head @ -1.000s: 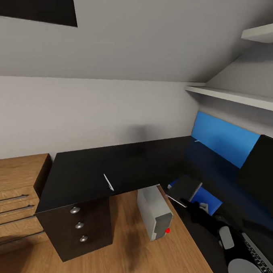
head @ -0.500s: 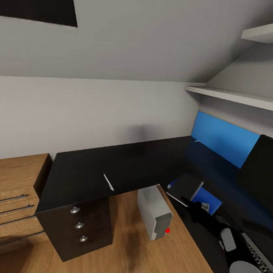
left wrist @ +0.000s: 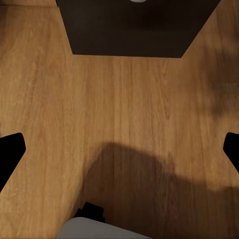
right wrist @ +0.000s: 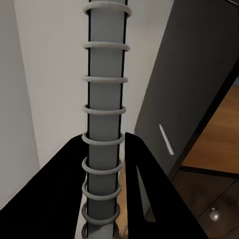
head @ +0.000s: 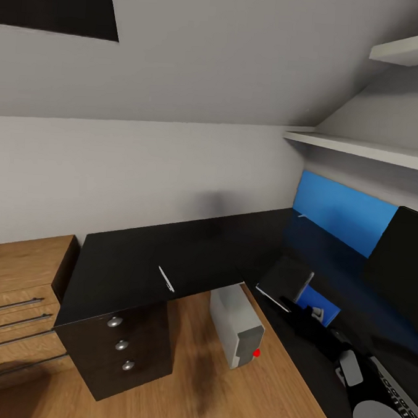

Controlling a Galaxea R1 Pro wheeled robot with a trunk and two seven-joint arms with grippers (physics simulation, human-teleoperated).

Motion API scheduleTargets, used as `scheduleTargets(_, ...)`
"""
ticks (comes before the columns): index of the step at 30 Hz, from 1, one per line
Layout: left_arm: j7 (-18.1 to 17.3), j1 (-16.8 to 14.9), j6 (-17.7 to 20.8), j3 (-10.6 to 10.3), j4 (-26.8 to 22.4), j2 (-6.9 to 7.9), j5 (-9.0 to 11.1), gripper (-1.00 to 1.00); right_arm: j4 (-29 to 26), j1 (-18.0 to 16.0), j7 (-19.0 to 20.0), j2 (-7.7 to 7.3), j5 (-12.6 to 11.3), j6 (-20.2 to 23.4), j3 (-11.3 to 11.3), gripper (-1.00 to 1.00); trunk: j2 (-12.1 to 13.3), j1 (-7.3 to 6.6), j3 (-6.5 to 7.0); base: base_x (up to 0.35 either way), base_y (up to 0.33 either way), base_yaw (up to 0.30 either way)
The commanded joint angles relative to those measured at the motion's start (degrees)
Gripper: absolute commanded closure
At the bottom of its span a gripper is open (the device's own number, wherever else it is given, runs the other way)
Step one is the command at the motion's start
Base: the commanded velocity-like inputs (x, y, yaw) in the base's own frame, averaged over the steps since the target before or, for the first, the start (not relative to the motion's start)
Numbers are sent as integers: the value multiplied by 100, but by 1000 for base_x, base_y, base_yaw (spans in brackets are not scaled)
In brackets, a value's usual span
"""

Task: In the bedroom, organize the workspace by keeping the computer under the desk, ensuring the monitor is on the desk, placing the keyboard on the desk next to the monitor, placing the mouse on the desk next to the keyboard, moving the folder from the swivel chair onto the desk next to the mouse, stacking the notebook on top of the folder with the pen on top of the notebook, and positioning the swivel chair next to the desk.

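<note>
One dark, spiral-bound notebook point(head: 286, 280) is what your right gripper point(head: 301, 315) has pinched at its ringed spine; in the right wrist view the grey coil of the notebook point(right wrist: 102, 124) runs straight up between the two black fingers point(right wrist: 149, 199), which are closed on it, and the cover tilts up off the glossy black L-shaped desk point(head: 187, 257). Just under and beyond your hand lies the flat bright blue folder point(head: 319, 303), partly hidden by the raised notebook. Past your fingertips, well apart on the desk top, a slim white pen point(head: 166, 279) lies near the front edge; you can see the pen point(right wrist: 166, 140) in the right wrist view too. Below the notebook, under the desk edge, stands the light grey boxy computer tower point(head: 236, 326). To the outer side of your hand the black monitor point(head: 404, 261) stands on the desk, and the dark grey keyboard point(head: 399, 384) lies close by your forearm. Your left gripper point(left wrist: 119, 149) hangs over the wooden floor point(left wrist: 114, 99) with its fingertips spread wide and nothing between them.
</note>
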Motion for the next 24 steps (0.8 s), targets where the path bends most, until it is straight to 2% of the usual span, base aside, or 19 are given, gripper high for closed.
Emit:
scheduleTargets(1,2,2,-4,2,-9,-3,27,-100,3,-4,9,1,-9,29,-11,100,-4,1,-5,0,0,0)
scheduleTargets(11,2,2,-4,2,-8,-3,27,-100,11,-4,5,18,0,20,-11,100,-4,1,0,0,0,-14)
scheduleTargets(24,1,2,-5,2,-7,-3,25,-100,20,-4,27,-6,-7,29,-15,100,-4,1,73,0,0,-152)
